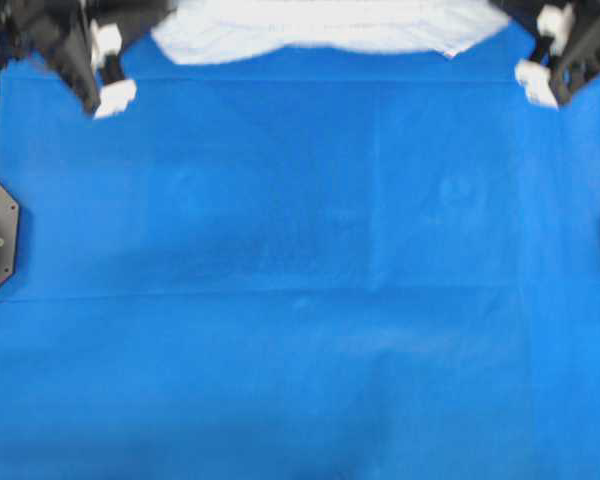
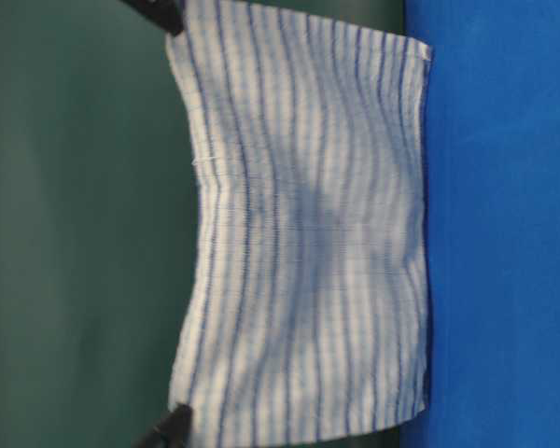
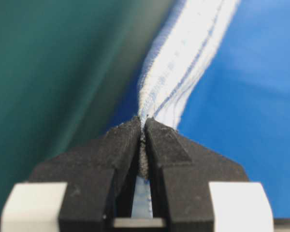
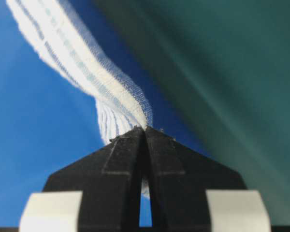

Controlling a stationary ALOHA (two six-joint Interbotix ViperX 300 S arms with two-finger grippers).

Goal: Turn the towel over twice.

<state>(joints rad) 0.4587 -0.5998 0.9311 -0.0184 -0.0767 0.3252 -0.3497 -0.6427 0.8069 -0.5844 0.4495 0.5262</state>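
The near and middle stretch of the tabletop, spread with a blue tablecloth (image 1: 300,300), lies bare; everything that matters sits along the far edge. There the towel (image 2: 308,233) hangs as a curtain, white with thin dark and light blue stripes, its top edge stretched between the two arms and its bottom hem at or just above the blue cloth. I cannot tell whether the hem touches.

The left tool (image 3: 144,126) is clamped tight on the towel's upper left corner, jaws pressed together with only the fabric's thickness between them. The right tool (image 4: 145,126) is closed in the same way on the upper right corner. From each tool the pinched edge runs straight off toward the other, so the towel's long axis lies left to right across the far side, and the sheet drops below both tools.

That is the relation the next move seems to turn on: the cloth hangs under and between the tools, neither arm nearer than the other, so laying it down with the other face up would likely call for both to travel together, keeping the top edge taut.
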